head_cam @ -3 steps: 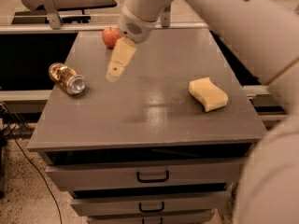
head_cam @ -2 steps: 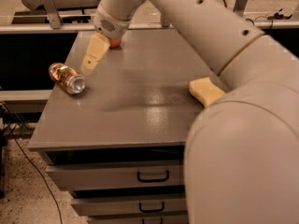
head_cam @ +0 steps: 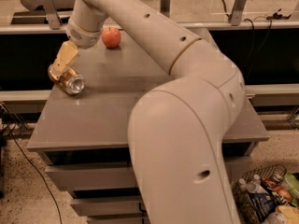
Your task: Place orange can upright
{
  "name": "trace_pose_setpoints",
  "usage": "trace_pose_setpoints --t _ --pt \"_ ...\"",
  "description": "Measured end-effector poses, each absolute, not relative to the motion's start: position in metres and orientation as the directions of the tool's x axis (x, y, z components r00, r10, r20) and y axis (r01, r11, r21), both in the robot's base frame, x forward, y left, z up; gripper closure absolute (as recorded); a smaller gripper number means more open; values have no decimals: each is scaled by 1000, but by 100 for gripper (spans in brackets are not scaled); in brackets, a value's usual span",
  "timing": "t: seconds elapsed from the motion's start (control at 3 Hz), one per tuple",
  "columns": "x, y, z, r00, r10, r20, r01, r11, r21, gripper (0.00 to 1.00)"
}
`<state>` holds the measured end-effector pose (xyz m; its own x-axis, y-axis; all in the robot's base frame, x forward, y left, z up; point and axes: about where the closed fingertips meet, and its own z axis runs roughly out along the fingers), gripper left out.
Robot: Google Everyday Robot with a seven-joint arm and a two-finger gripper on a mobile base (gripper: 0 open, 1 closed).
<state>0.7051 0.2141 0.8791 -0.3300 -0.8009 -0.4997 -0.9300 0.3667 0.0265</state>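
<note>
Orange can (head_cam: 70, 80) lies sideways at the surface's (head_cam: 112, 106) left edge, claw (head_cam: 59, 67) right over its far end. Can't tell the claw's opening.

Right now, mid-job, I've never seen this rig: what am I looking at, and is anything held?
The big cream shape in front is the robot's single arm. The one camera looks past it onto a grey cabinet top. At the arm's far end, the tan gripper is near the top's left edge, down at the orange can. The can lies on its side, with a silver end toward the camera. I cannot tell whether the can is gripped. A red apple sits farther back, apart from both.
</note>
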Motion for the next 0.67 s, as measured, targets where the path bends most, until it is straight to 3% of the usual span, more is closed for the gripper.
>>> trace_pose_setpoints --t 0.67 --pt "702 245 864 -424 -788 -446 -899 425 105 0"
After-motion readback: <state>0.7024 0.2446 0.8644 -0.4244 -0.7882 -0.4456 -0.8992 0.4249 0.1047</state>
